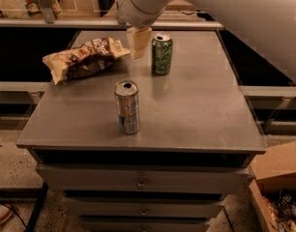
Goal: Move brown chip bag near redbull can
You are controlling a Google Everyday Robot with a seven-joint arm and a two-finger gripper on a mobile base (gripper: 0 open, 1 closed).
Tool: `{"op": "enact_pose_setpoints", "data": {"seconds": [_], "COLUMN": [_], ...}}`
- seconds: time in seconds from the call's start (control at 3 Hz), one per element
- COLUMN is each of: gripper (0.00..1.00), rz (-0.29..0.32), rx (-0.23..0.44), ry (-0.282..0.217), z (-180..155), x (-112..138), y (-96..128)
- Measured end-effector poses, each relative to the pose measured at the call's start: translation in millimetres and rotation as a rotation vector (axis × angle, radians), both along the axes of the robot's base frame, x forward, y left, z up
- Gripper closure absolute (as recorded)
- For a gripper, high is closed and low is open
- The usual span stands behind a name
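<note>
brown chip bag [82, 59] glossy foil | redbull can [127, 108] metal | gripper [138, 42] matt, by bag

1. The brown chip bag [82, 58]: dark brown middle, tan ends, white lettering;
2. The redbull can [127, 108]: silver, with blue markings low on its side;
3. The green can [162, 55]: green with pale lettering, silver top;
4. The gripper [139, 42]: cream, hanging over the back of the desk between bag and green can, under a white arm [138, 4];
5. The desk [196, 110]: plain grey top, grey drawers
</note>
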State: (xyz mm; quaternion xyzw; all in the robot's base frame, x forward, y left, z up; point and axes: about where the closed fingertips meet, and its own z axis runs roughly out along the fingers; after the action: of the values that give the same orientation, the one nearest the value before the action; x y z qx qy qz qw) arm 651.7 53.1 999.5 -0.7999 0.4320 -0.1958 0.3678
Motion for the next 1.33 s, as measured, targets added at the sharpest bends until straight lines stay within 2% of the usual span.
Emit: {"op": "enact_pose_setpoints", "data": {"seconds": [0.67, 1.33], "gripper": [0.0, 0.0], "rz": [-0.026, -0.051], "rx": [-0.018, -0.01], "ry": [-0.021, 0.011], "z": [-38.6, -81.8], "x": [42.8, 67.4], "y": [31.3, 37.8]}}
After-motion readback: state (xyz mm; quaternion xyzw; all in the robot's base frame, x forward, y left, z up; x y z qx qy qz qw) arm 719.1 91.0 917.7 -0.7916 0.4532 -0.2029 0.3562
